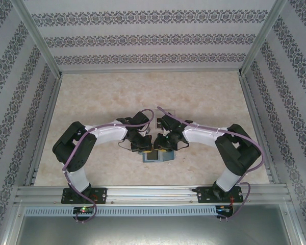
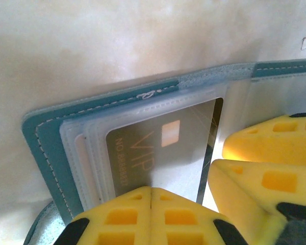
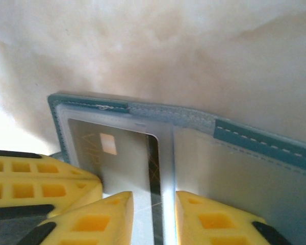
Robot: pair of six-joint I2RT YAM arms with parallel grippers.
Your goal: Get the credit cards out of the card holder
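The card holder point(image 1: 158, 157) lies open on the table between the two arms, its teal cover point(image 2: 46, 148) stitched in white and its inside point(image 3: 255, 168) blue-grey. In its clear sleeve sits a greyish credit card point(image 2: 163, 148) lettered VIP, with a pale chip patch and a black band point(image 3: 154, 158) along one edge. My left gripper point(image 2: 150, 191) is shut, its joined yellow tips resting on that card's near edge. My right gripper point(image 3: 154, 204) is open, its fingers astride the card's black-band edge and the holder's fold. More clear sleeves point(image 2: 74, 153) are stacked behind the card.
Both grippers crowd together over the holder, the right one's yellow fingers point(image 2: 265, 168) close beside the left's. The marbled table point(image 1: 153, 97) stretches away behind them. Patterned walls and metal rails point(image 1: 153, 191) enclose the workspace.
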